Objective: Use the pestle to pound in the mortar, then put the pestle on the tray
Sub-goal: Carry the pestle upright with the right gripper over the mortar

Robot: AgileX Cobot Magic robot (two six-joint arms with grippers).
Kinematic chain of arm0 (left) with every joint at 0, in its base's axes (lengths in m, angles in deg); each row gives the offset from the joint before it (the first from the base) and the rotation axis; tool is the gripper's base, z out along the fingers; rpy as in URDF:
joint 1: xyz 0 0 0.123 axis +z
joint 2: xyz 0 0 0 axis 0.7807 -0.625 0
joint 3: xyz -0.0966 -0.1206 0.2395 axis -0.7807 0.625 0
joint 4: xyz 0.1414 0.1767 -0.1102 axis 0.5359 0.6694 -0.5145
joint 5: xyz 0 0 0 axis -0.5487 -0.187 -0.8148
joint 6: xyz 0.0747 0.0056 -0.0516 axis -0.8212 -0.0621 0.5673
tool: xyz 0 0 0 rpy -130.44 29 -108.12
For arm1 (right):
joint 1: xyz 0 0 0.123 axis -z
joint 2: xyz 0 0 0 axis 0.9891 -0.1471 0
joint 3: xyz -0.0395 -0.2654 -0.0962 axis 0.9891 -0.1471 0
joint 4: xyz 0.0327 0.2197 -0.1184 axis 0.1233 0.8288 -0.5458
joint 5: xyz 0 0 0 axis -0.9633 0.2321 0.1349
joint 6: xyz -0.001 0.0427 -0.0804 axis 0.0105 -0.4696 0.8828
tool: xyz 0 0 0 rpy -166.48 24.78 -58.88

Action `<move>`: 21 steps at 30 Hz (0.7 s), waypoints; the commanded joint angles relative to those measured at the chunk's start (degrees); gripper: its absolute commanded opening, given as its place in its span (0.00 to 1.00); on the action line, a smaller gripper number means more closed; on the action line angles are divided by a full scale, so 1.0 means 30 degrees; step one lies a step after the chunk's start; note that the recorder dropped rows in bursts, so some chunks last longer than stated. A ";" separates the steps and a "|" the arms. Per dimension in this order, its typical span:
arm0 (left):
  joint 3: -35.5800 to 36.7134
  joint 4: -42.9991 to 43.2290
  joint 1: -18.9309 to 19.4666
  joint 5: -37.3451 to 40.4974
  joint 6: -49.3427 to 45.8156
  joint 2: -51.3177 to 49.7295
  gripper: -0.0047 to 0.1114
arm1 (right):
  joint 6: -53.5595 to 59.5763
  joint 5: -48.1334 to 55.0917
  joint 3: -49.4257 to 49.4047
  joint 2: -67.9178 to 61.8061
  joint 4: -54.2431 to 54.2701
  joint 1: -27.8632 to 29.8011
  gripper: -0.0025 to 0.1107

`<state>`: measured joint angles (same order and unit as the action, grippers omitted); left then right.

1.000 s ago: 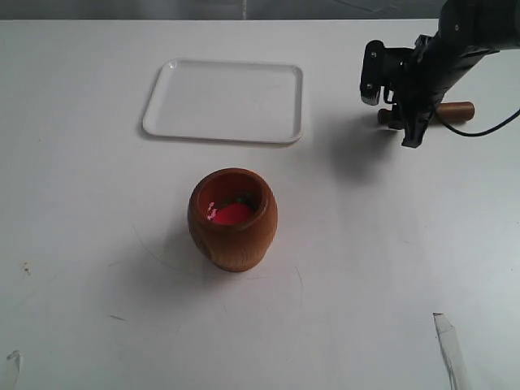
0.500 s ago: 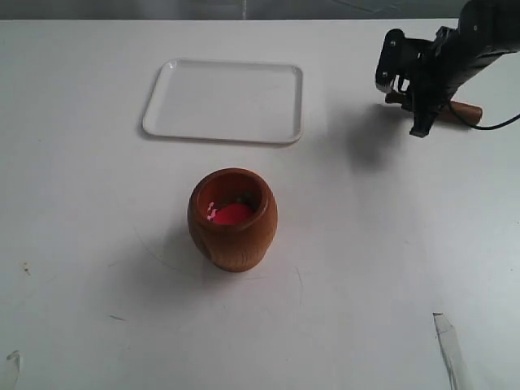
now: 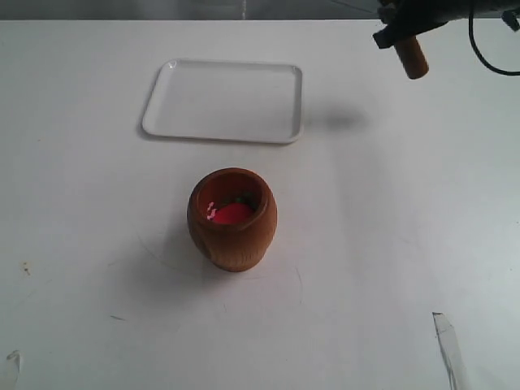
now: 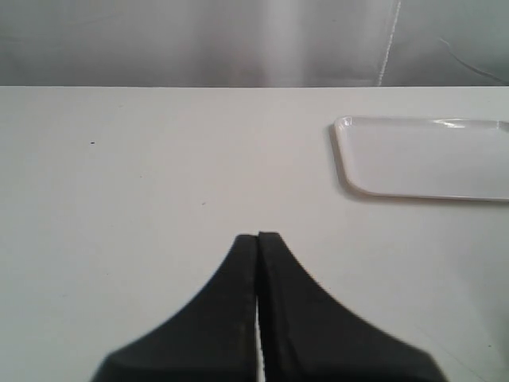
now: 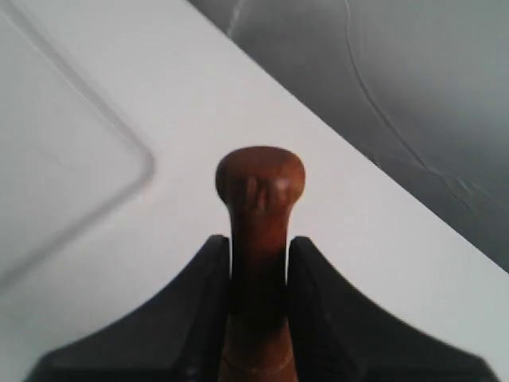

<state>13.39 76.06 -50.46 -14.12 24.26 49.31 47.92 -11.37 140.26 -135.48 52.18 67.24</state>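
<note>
The reddish-brown mortar (image 3: 232,218) stands upright mid-table with red-pink material inside. The white tray (image 3: 225,100) lies behind it, toward the far left; its corner (image 4: 421,157) shows in the left wrist view and its rim (image 5: 75,159) in the right wrist view. My right gripper (image 3: 396,26) is high at the far right edge, shut on the pestle (image 3: 412,55), whose thick blunt end hangs below the fingers. In the right wrist view the pestle's knobbed handle (image 5: 259,179) sticks out past the gripper (image 5: 258,247). My left gripper (image 4: 258,237) is shut and empty, out of the exterior view.
A strip of clear tape (image 3: 449,348) lies near the front right corner of the white table. The table's far edge meets a grey backdrop (image 4: 254,40). A black cable (image 3: 487,57) trails from the right arm.
My right gripper has lifted the pestle off the table at the far right and risen toward the top of the exterior view. The mortar and tray have not moved.
</note>
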 commanded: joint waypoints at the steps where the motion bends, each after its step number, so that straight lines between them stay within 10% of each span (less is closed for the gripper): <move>1: 0.0011 -0.0140 -0.0148 -0.0058 0.0157 0.0023 0.04 | 1.0426 0.2845 -0.2510 0.2392 1.2832 0.0238 0.02; 8: 0.0011 -0.0140 -0.0148 -0.0058 0.0157 0.0023 0.04 | 1.0426 0.3108 -0.3867 0.5731 1.2832 0.0029 0.02; 13: 0.0011 -0.0140 -0.0148 -0.0058 0.0157 0.0023 0.04 | 0.8820 -1.5948 -0.2959 0.6530 0.7915 -0.1539 0.02; 17: 0.0011 -0.0140 -0.0148 -0.0058 0.0157 0.0023 0.04 | -0.3546 -2.0094 -0.4083 0.7895 0.1559 -0.1057 0.02; 21: 0.0011 -0.0140 -0.0148 -0.0058 0.0157 0.0023 0.04 | -2.6207 -1.5267 -0.6393 1.0258 -1.7198 -0.0011 0.02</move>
<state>13.39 76.06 -50.46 -14.12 24.26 49.31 11.51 -62.56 124.56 -108.24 37.33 66.25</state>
